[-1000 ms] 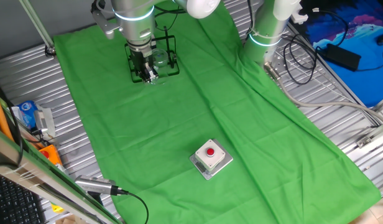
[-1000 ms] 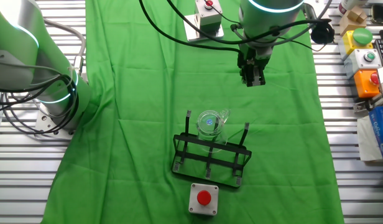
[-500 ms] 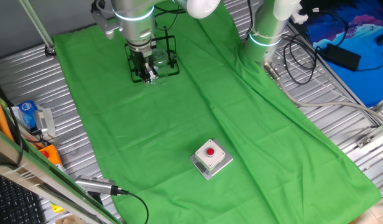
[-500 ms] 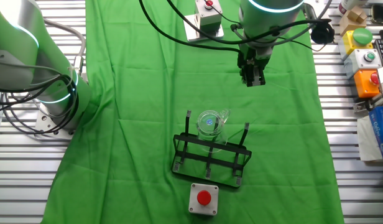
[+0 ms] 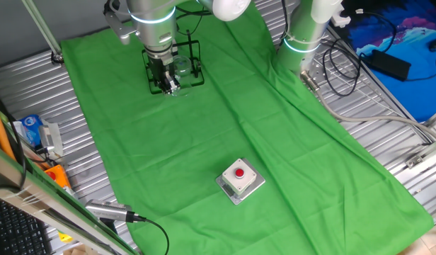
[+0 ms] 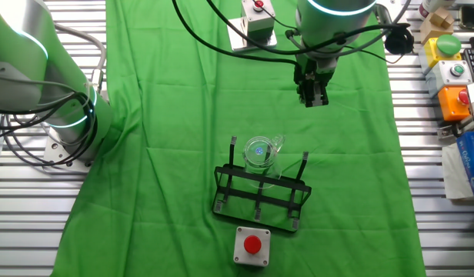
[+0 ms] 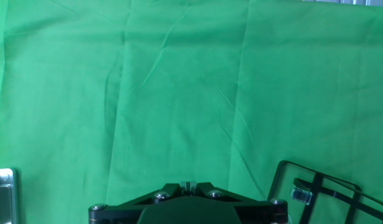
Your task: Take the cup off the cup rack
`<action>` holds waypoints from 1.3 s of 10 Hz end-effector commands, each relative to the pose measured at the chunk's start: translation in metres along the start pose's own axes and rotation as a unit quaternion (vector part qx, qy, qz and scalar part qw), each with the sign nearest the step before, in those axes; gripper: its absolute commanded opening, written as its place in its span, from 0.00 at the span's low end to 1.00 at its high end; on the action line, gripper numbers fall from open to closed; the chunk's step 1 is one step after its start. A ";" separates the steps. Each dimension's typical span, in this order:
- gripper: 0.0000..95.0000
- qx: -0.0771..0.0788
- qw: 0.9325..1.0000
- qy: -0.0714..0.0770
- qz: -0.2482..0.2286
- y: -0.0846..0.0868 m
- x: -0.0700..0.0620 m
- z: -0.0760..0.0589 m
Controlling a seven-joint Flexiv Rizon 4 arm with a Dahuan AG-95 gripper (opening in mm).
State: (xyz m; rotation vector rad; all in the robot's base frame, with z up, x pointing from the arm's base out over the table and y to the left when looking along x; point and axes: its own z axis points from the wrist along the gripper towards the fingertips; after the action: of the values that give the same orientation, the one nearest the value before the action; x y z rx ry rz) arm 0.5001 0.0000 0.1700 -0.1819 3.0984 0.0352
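The clear glass cup (image 6: 260, 154) hangs on one of the upright pegs of the black wire cup rack (image 6: 261, 203). In one fixed view the cup (image 5: 181, 68) shows just right of my gripper (image 5: 165, 82), with the cup rack (image 5: 194, 51) behind. My gripper (image 6: 312, 97) hovers over bare green cloth, apart from the rack, its fingers together with nothing between them. The hand view shows the shut fingertips (image 7: 189, 185) at the bottom edge and a corner of the cup rack (image 7: 317, 185) at the lower right.
A grey box with a red button (image 5: 240, 178) sits on the cloth; in the other fixed view it (image 6: 252, 245) lies just in front of the rack. Another button box (image 6: 257, 21) and coloured switch boxes (image 6: 451, 71) stand at the edges. The arm's base (image 6: 64, 115) is at the left.
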 end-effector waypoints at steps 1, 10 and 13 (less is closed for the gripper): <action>0.00 0.001 1.000 0.000 -0.003 0.000 0.000 0.000; 0.00 0.002 1.000 0.001 -0.018 0.000 0.000 0.000; 0.00 0.004 0.999 0.001 -0.037 0.000 0.001 0.000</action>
State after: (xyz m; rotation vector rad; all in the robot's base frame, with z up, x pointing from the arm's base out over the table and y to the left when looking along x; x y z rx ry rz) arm 0.5000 0.0002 0.1696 -0.2793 3.0949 0.0254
